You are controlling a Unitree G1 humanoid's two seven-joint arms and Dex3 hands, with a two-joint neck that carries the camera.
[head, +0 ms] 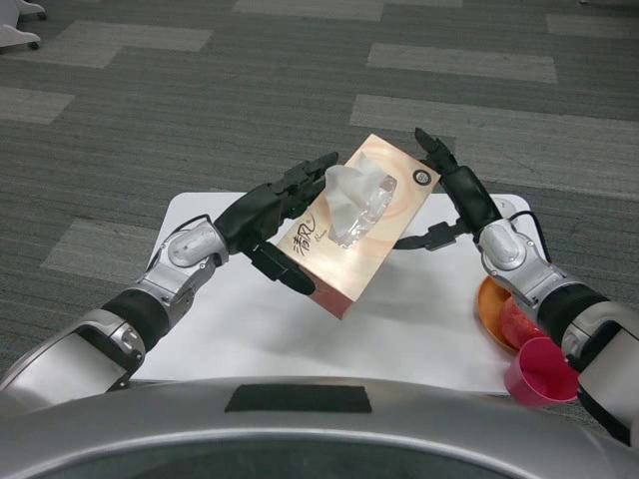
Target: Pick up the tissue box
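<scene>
Aloft, tissue box [354, 225] tilted, long axis near-left to far-right, left hand [275, 215] and right hand [454, 190] gripping its sides.

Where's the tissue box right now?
In the head view, the tissue box is centre frame, lifted and tilted above the white table, held between the left hand and right hand.

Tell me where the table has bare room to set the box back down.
The tissue box is held between the left hand and right hand. The white table shows bare patches at its far-left corner and in the near middle, below the box. The near-right edge is crowded: orange plate and pink cup.
</scene>
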